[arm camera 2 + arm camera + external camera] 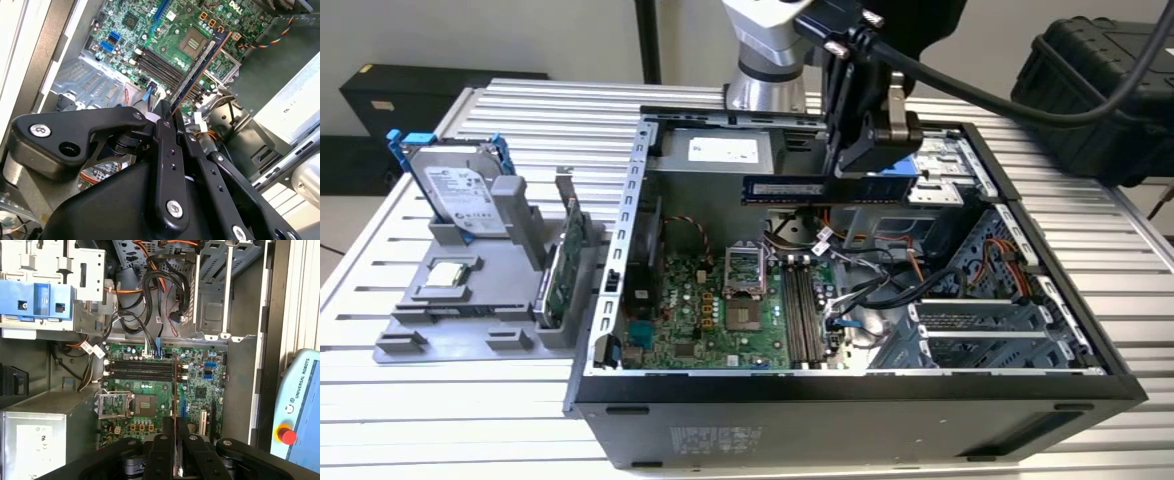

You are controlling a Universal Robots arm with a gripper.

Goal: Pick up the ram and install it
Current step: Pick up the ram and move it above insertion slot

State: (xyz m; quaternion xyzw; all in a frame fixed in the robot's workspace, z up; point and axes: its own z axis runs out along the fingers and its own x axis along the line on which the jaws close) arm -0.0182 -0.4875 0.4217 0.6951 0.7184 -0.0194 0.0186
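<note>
- Above the open black sheet-metal computer case (854,405), my black pincer (865,175) is clamped on the ram (794,188), a long, thin dark blue board stick with a row of dark chips.
- The ram hangs level in the air over the back part of the case. I grip it near the middle, and it juts out to both sides in the exterior view.
- In the second wrist view the ram (200,60) runs out from between my flat, bolted fingers (167,165). In the first wrist view I see it edge-on (174,385).
- Well below it lies the green motherboard (707,315), thick with small parts.
- Its dark, narrow memory slots (803,310) run side by side, and the ram sits crosswise to them.
- A square, metal-framed processor socket (742,290) sits just beside the slots.
- A loose bundle of black and orange cables (155,285) sags near one end of the slots, the closest thing in the way.
- A grey, boxy power supply (720,150) with a white label stands at the back of the case, near the ram.
- A blue plastic drive latch (37,300) sits on a silvery cage.
- On the ribbed aluminium table (454,425), at the exterior view's left, a grey plastic holder tray (400,345) carries three things:
  - a silvery hard drive (460,190), upright in a blue frame;
  - a small square silver processor chip (447,275), lying flat;
  - a green expansion card (558,270), standing on edge.
- A pale blue teach pendant (300,395) with a round red button lies beside the case.
</note>
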